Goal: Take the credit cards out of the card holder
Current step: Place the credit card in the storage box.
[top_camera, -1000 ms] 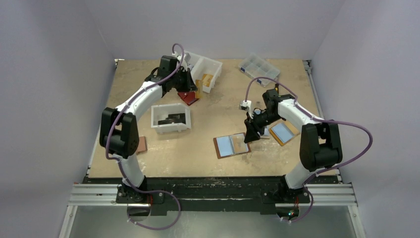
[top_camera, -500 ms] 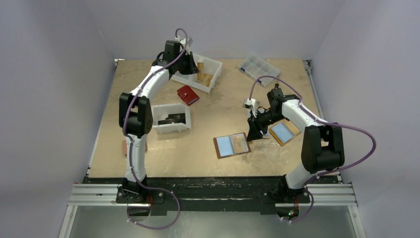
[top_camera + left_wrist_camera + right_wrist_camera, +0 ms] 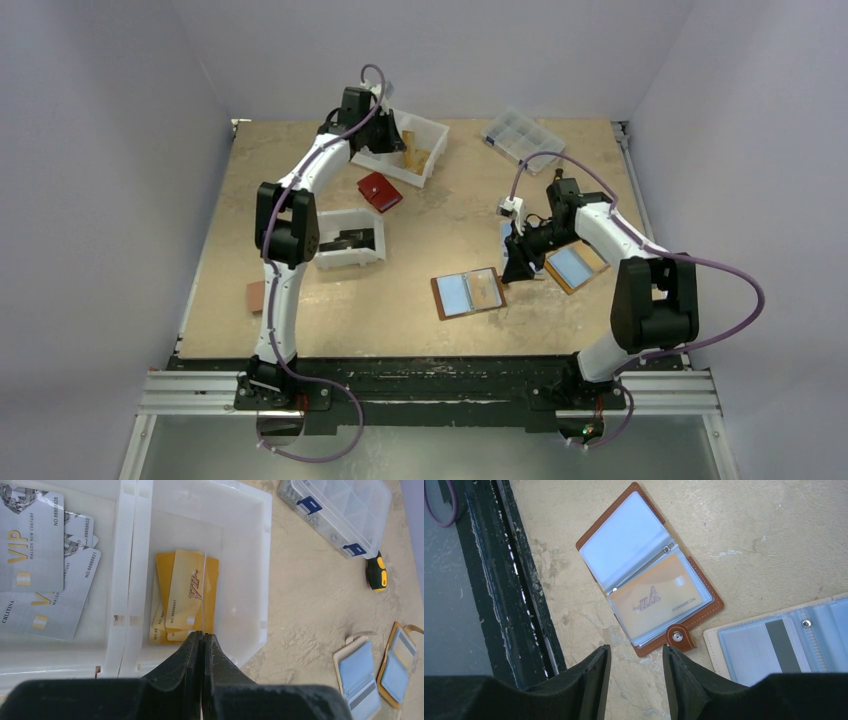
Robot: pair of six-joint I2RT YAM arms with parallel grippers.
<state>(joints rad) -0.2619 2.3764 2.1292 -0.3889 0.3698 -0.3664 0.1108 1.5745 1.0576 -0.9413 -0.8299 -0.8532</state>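
Card holder [image 3: 624, 545] lies open on the table [image 3: 774, 530], gold card [image 3: 659, 602] sleeved inside. Right pincer [image 3: 635, 655], spread beside it, should meet the sleeve's mouth squarely. Left pincer [image 3: 202, 639] clamps a thin card [image 3: 205, 590].

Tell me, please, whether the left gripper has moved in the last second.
Yes: the left gripper swung up the top view, from beside the red wallet to over the white bin.

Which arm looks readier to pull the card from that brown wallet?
Right: the right hand hangs open beside the card holder, a card showing inside. The left hand is shut over a far white bin.
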